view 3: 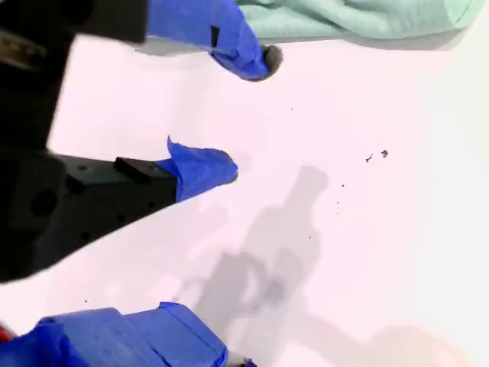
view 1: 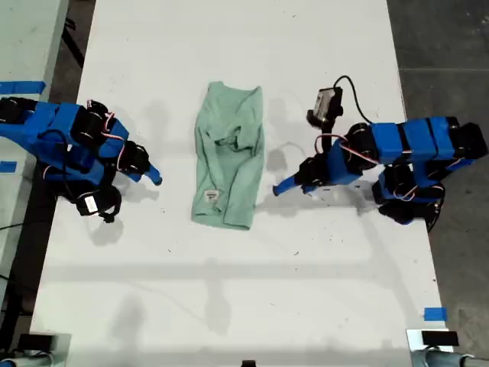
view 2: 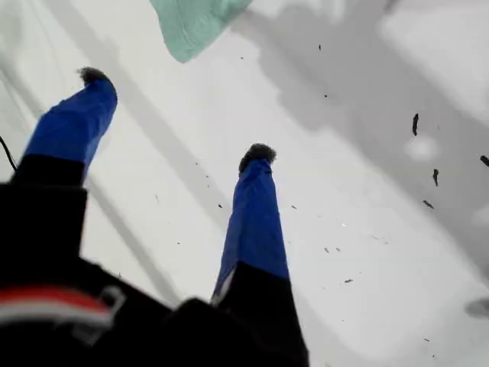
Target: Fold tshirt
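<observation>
The white desk [view 1: 229, 306] carries the pale mint tshirt [view 1: 229, 157], lying folded lengthwise at its middle. Your second pincer [view 1: 279, 189], on the exterior view's right of the tshirt, sits just beside the cloth edge, jaws parted and empty [view 3: 248, 111]. Your first pincer [view 1: 155, 177], on the tshirt's other side, stands farther off, spread wide and holding nothing [view 2: 177, 115]. Dark specks [view 2: 416, 122] dot the desk near it. Nothing blocks the tshirt.
</observation>
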{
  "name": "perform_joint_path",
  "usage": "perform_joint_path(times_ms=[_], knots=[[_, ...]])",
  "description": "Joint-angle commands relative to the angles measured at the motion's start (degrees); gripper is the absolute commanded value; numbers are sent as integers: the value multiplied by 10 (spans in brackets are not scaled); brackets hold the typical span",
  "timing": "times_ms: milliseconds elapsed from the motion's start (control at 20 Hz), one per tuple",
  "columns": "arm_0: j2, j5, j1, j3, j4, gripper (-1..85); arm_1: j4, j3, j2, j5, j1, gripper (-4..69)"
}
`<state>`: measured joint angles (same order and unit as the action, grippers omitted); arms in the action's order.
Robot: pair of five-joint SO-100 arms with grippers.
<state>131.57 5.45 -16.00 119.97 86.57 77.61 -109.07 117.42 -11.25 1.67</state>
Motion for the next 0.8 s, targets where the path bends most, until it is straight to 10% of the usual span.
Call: perform_joint_path(times_ms=[0,450,750], knots=[[16,8,-7,1,-16,164,4,3,30,5,0,309],[-16,2,-8,-29,-13,161,-4,13,22,10,6,305],[-327,-146,30,-345,-10,202,44,290,-231,-46,4,309]])
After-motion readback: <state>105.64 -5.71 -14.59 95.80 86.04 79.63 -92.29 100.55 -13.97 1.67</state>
